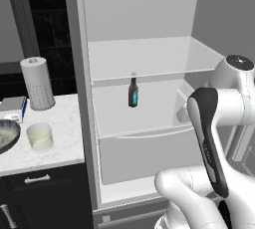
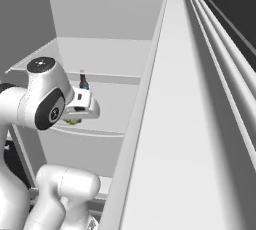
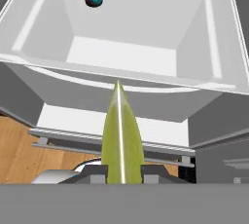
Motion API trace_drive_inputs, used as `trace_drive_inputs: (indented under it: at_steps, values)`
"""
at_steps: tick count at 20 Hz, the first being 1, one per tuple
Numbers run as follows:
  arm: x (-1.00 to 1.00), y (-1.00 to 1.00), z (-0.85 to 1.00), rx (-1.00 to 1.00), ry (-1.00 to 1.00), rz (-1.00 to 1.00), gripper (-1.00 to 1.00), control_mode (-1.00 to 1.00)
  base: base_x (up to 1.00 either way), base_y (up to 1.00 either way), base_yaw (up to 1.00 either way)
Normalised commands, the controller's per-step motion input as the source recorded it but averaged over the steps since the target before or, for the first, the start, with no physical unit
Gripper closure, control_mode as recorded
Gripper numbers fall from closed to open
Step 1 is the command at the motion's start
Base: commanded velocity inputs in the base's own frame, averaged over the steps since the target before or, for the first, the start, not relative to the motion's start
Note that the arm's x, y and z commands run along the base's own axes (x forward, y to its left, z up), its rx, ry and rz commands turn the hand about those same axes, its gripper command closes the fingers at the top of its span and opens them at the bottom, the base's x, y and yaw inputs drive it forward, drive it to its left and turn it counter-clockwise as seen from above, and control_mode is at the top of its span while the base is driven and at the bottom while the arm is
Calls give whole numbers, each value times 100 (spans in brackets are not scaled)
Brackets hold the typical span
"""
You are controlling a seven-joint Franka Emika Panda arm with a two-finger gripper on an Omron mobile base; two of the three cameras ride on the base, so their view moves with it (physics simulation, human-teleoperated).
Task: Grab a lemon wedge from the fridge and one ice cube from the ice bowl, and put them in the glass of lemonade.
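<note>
Fridge [image 1: 144,19] open, white shelves, dark bottle [image 1: 133,91] on middle shelf. Gripper [image 3: 121,169] nearly closed, pinching lemon wedge [image 3: 121,140] at shelf front. Keep pinch firm; withdraw clear of shelf lip, then swing toward glass of lemonade [image 1: 40,137] on counter [image 1: 64,123].

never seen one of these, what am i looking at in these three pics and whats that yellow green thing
It is a white robot arm in a simulated kitchen, reaching into an open fridge. Two pictures come from cameras behind the arm, one on each side. The third looks along its claw. The yellow-green sliver is a lemon wedge, pinched between the claw's two fingers. A dark bottle stands on a fridge shelf. On the counter to the left stand a glass of lemonade, a paper-towel roll and the edge of the ice bowl.
</note>
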Motion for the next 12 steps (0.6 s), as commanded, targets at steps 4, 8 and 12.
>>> trace_drive_inputs:
  at_steps: [4,8,12]
  values:
    - [-31,5,-37,0,10,0,100,-100,0,0,0]
    - [-8,0,-1,0,0,0,100,-100,0,0,0]
    - [-34,12,0,0,-7,0,100,-100,0,0,0]
